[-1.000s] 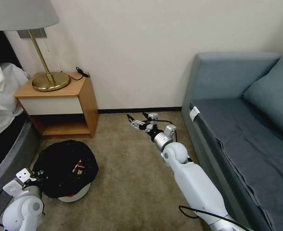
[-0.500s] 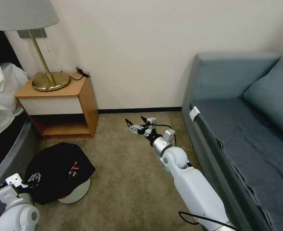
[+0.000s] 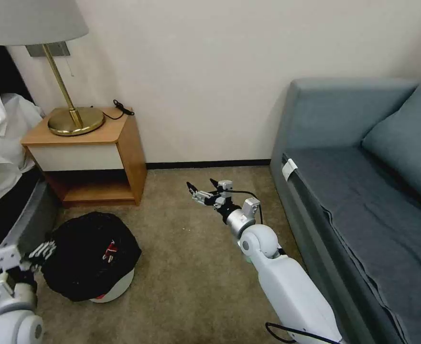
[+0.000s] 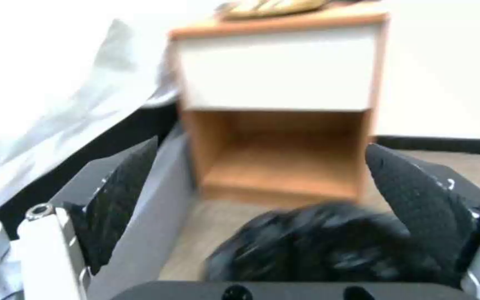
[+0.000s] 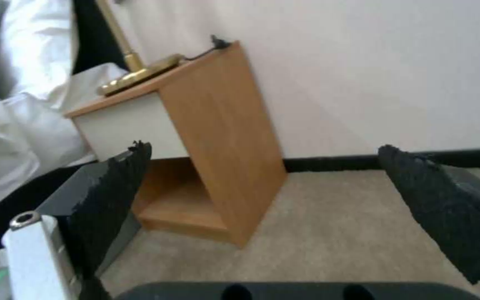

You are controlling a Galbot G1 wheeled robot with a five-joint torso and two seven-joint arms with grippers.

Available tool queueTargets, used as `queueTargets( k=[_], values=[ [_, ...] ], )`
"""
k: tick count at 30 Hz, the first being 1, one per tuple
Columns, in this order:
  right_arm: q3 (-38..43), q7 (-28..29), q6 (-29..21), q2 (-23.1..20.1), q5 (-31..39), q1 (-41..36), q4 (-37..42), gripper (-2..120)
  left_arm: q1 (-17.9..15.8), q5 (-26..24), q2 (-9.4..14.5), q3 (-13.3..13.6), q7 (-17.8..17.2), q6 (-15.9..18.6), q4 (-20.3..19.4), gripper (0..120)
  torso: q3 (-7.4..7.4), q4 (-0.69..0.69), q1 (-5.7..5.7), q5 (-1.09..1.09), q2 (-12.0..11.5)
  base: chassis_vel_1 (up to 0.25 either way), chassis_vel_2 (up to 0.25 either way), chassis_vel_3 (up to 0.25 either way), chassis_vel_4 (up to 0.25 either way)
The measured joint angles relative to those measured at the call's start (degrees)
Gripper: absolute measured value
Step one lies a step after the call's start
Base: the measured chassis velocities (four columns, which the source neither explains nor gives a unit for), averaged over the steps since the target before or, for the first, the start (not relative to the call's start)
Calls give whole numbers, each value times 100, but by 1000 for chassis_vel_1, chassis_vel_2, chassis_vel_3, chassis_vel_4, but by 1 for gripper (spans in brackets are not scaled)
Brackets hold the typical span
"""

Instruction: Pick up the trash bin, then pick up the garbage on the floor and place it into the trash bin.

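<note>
A blue-grey sofa [image 3: 363, 191] is filling the right side of the head view, cut off at the frame edge. A bed [image 3: 2, 157] with white bedding is sitting at the far left, mostly out of frame. Between them, against the wall, a wooden nightstand [image 3: 93, 157] is carrying a brass lamp [image 3: 71, 117] whose shade is cropped at the top.

The trash bin [image 3: 112, 289] is sitting on the carpet [image 3: 196, 282] in front of the nightstand. Its black bag [image 3: 88, 253] is draping over nearly all of it, leaving just a sliver of white wall showing. A small red-and-white piece of garbage [image 3: 109, 251] is lying in the bag; its shape is hard to make out.

The right arm is reaching forward over the carpet, its right hand [image 3: 201, 190] spread wide, gripping nothing. In the right wrist view its fingers [image 5: 112, 196] are framing the nightstand.

The left hand [image 3: 40, 251] is hovering low at the bin's left edge. In the left wrist view its fingers [image 4: 118, 204] are standing wide apart, with the blurred bag between and beyond them; whether they are touching it cannot be told.
</note>
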Motion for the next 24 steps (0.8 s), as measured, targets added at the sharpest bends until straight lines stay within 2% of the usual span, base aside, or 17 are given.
queueTargets(
  k=[2, 4, 5, 7, 8, 9, 12, 14, 16, 24],
  values=[
    [24, 45, -12, 8, 19, -24, 11, 100, -36, 10, 42, 46, 60, -1, -26, 100, 0, 0, 0, 1, 0, 0, 0, 0, 0],
    [125, 156, -31, 72, 71, -124, 20, 100, -183, 35, 134, 265, 182, 23, -70, 100, 0, 0, 0, 1, 0, 0, 0, 0, 0],
    [125, 156, -31, 72, 71, -124, 20, 100, -183, 35, 134, 265, 182, 23, -70, 100, 0, 0, 0, 1, 0, 0, 0, 0, 0],
    [205, 241, -35, 149, 145, -216, 9, 100, -362, 76, 146, 489, 198, 71, -67, 100, 0, 0, 0, 1, 0, 0, 0, 0, 0],
    [236, 277, -37, 193, 176, -266, -7, 100, -459, 89, 133, 630, 190, 107, -54, 100, 0, -1, 0, 1, 0, 0, 0, 0, 0],
    [236, 277, -37, 193, 176, -266, -7, 100, -459, 89, 133, 630, 190, 107, -54, 100, 0, -1, 0, 1, 0, 0, 0, 0, 0],
    [297, 320, -40, 295, 231, -375, -62, 100, -676, 147, 40, 995, 70, 194, 5, 100, 0, -1, 0, 1, 0, 0, 0, 0, 0],
    [301, 321, -40, 308, 234, -384, -69, 100, -693, 166, 26, 1033, 60, 198, 18, 100, 0, -1, 0, 1, 0, 0, 0, 0, 0],
    [313, 322, -39, 387, 240, -420, -126, 100, -750, 347, -70, 1212, 1, 224, 95, 100, 0, -1, 0, 1, 0, 0, 0, 0, 0],
    [319, 403, -59, 460, 273, -434, -188, 100, -756, 466, -111, 1267, -48, 259, 126, 100, 0, 0, 0, 1, 0, 0, 0, 0, 0]
  ],
)
